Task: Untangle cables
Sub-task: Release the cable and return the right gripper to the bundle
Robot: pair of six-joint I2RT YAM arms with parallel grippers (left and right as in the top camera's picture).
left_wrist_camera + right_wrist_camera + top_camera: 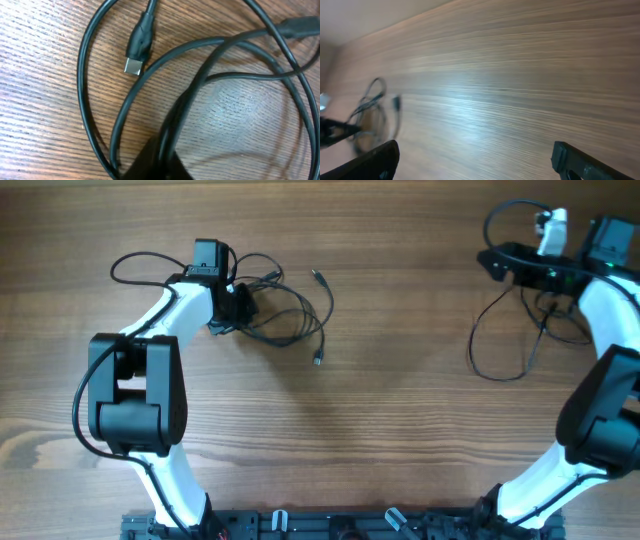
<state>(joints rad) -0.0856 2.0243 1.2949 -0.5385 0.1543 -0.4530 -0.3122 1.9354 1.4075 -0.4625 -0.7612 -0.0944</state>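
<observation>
**Black cable knot on the left, one cable off on its own on the right**

Wood-grain bench (400, 410), two arms, and the cables (265, 330) are mostly in one messy bundle on the left side, up toward the far edge. Loops overlap each other and two loose ends poke out to the right of the pile, one higher (318, 278) and one lower (318, 360). The loop out to the left of the arm is the arm's own wiring.

The left gripper (236, 305) sits right on the left edge of that bundle. From the left wrist view it looks clamped tight on the cables: a couple of strands run straight down into the dark fingers at the bottom of the shot. Just beside them lies a plug (136, 59) with a whitish-silver tip, flat on the bench and inside one of the loops, not touching the gripper.

One more thin cable (472, 350) lies way over on the right, well apart from the bundle, in a loose open loop under the right arm.

The right gripper (475, 150) is spread as wide as it goes, with nothing between the fingers, just bare wood. It's up near the far right corner. Its wrist camera looks across the bench and you can make out the bundle far off to the left, too blurry to say much about.
</observation>
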